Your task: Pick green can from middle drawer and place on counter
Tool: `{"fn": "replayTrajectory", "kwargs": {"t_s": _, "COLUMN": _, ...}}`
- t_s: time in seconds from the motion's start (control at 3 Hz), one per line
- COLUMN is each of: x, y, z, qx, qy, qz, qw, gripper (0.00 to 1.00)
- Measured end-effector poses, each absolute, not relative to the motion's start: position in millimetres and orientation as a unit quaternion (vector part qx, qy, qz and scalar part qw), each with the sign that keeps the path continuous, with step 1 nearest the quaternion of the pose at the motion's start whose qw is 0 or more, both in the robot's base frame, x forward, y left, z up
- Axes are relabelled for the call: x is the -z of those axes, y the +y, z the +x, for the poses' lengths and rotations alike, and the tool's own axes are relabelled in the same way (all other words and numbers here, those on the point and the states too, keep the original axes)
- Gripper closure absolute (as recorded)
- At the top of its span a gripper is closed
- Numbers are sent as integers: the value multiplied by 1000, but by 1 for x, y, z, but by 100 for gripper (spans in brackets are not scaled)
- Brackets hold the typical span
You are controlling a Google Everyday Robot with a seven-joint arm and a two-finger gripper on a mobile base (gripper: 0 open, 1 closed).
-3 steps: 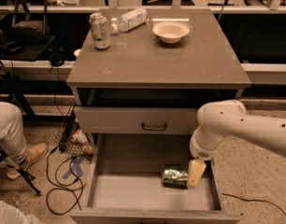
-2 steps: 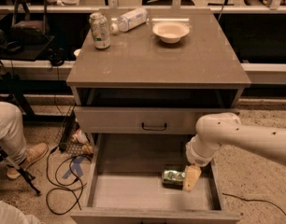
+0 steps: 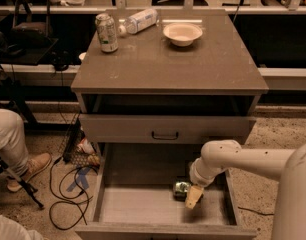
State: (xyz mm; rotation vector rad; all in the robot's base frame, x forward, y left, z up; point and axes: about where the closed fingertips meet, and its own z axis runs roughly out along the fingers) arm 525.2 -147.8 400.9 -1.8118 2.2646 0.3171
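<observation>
Now, low and right of centre in the frame, the end effector (image 3: 193, 198) sits right against the green can (image 3: 181, 188), the only thing in the open middle drawer (image 3: 143, 209). Whether it has closed on the can, I cannot tell. A glancing touch could roll the can away. Higher up, the worktop (image 3: 168, 64) carries a seemingly empty bowl (image 3: 182, 33).

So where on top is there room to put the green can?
The front half of the counter is bare. The labelled can, bottle and bowl crowd its back edge. In the middle drawer, the left floor is free; the hand is by the green can at the right.
</observation>
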Motion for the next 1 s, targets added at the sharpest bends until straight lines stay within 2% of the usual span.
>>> {"fn": "replayTrajectory", "kwargs": {"t_s": 0.67, "x": -368, "y": -148, "z": 528, "qx": -118, "qy": 777, "qz": -608, "qw": 112, "gripper": 49}}
{"fn": "replayTrajectory", "kwargs": {"t_s": 1.0, "x": -390, "y": -167, "z": 528, "qx": -105, "qy": 786, "qz": -595, "qw": 134, "gripper": 72}}
